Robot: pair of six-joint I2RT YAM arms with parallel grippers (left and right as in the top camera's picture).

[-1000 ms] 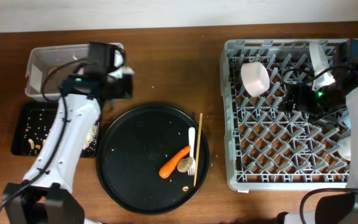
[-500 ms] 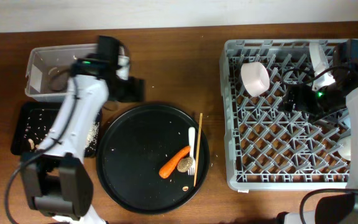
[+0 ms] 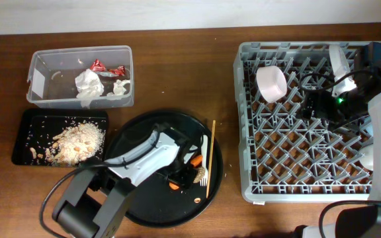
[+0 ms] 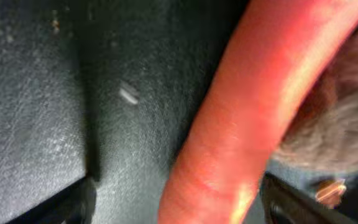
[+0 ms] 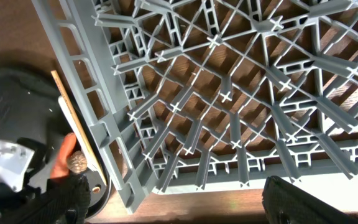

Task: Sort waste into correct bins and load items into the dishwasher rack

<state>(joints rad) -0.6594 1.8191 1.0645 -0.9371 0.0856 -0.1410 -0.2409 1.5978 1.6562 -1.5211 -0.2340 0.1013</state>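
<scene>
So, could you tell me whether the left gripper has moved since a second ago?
Yes. The left gripper has left the clear tub, moving down and right in the overhead view, and straddles the carrot on the round black tray.

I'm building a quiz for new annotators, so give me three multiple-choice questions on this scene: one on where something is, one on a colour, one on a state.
1. Where does the carrot piece lie? A in the dishwasher rack; B on the round black tray; C in the shallow black tray.
2. What colour is the wrapper in the clear tub? A red; B green; C blue.
3. How does the left tool stand? A shut and empty; B shut on the carrot piece; C open, a finger either side of the carrot piece.

Answers: B, the overhead view shows its orange on the round black tray. A, it shows red beside the white tissues. C, the left wrist view shows a gap between one finger and the carrot piece.
</scene>
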